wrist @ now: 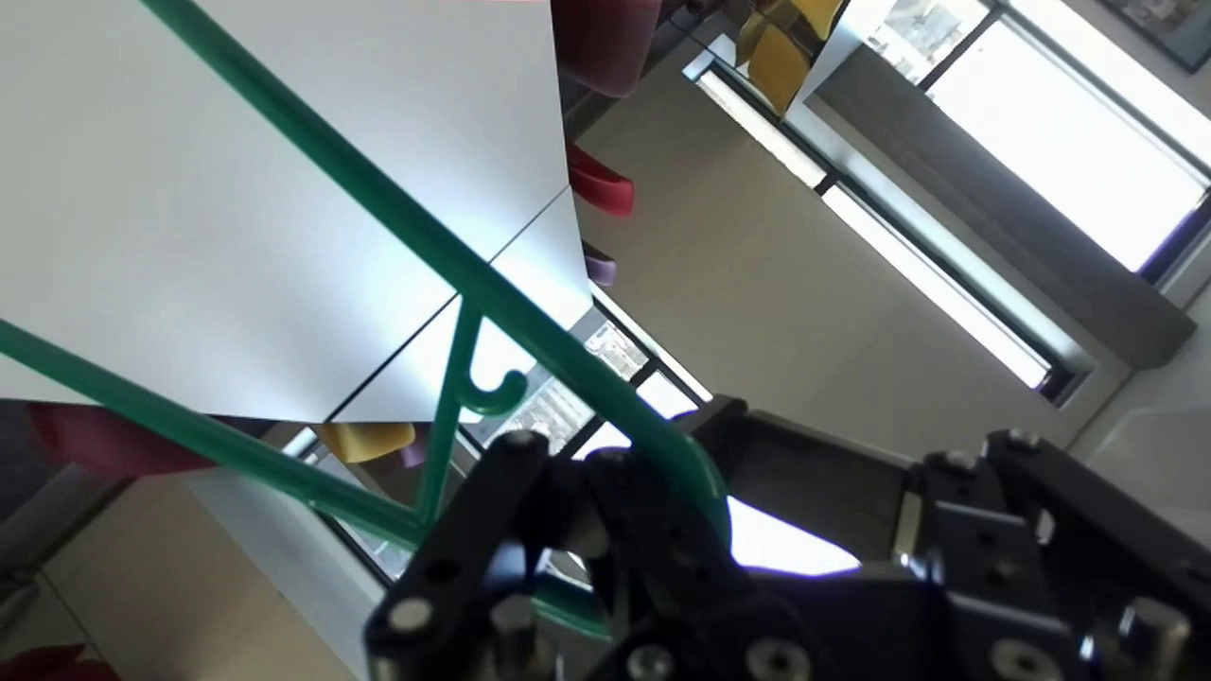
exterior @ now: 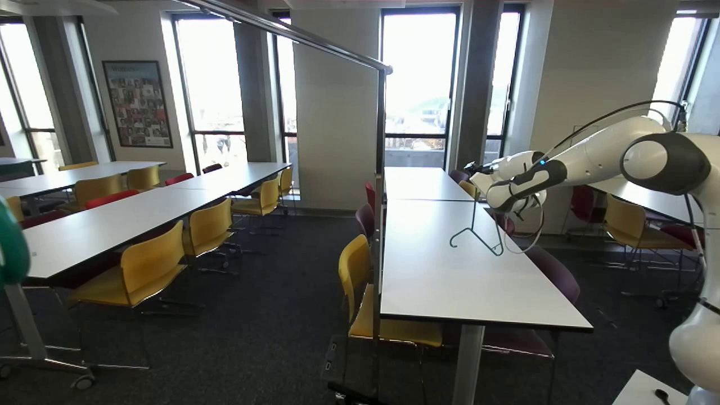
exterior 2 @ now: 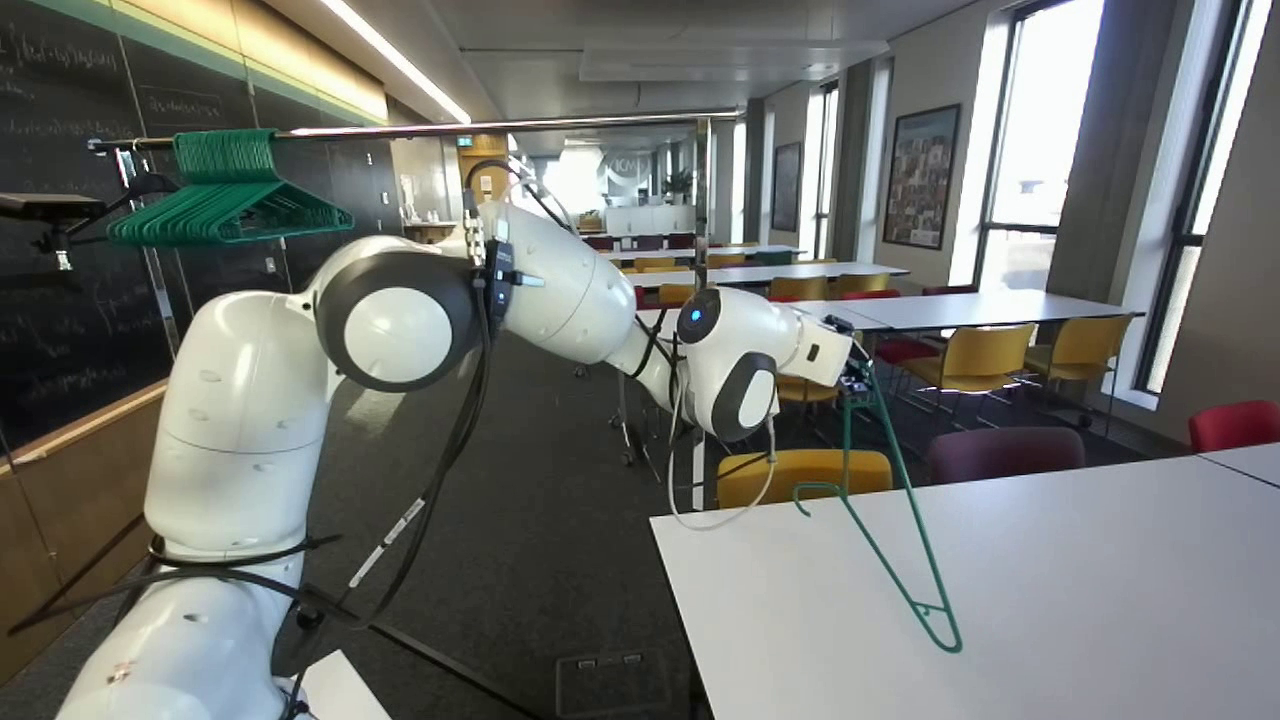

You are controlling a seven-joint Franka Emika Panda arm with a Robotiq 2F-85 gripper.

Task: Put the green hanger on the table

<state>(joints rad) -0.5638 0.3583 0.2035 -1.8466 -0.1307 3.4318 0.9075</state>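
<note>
Hanger (exterior 2: 908, 490) hangs tilted over the counter (exterior 2: 1080, 590), its end corner caught in the closed gripper (exterior 2: 858, 378); whether the low end touches is hard to tell. Letting go early could send it skidding; retreating could drag it if the corner snags.

A white robot arm (exterior 2: 400, 312) holds up a green hanger (exterior 2: 882, 550).
The dark gripper (exterior 2: 858, 382), right of the middle, has the hanger by one corner. Its little hook (exterior 2: 820, 486) sticks out to the left, and the other corner hangs low over the white table (exterior 2: 1080, 590) at the lower right; it is hard to tell if they touch. Many more green hangers (exterior 2: 228, 200) hang from a shiny rail (exterior 2: 560, 124) at the upper left.
</note>
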